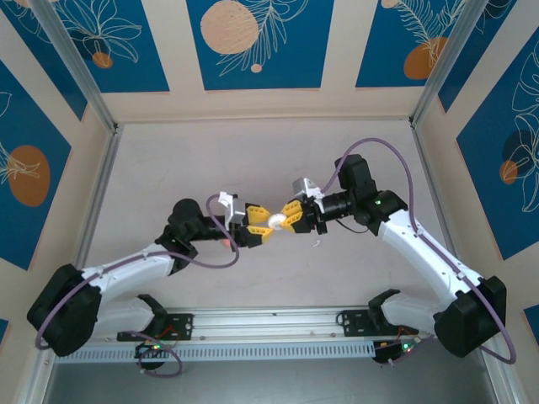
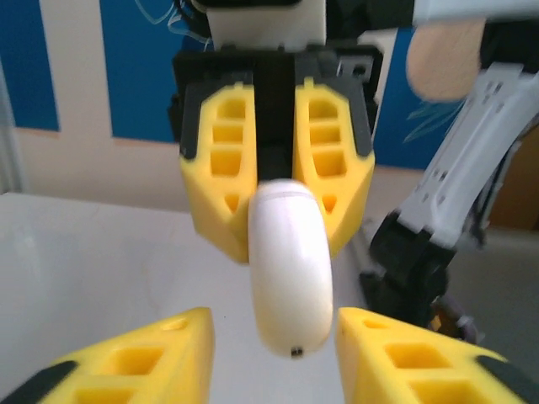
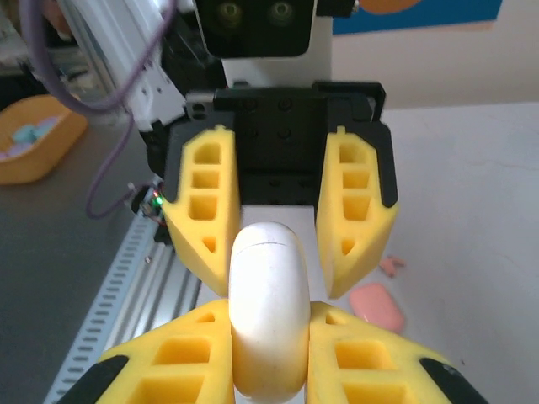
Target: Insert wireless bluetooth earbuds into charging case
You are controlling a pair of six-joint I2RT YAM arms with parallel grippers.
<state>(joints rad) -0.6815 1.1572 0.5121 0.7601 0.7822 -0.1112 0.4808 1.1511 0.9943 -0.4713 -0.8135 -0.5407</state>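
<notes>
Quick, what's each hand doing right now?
Left hand: open around the white rounded object.
Right hand: shut on that object.

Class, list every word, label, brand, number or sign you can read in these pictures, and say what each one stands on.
No text can be read anywhere.
white rounded object: plain, just a tiny dark dot near its tip in the left wrist view.
yellow fingers: blank.
blue wall panels: leaf and circle patterns, no writing.
pink item on the table: no marking visible.
</notes>
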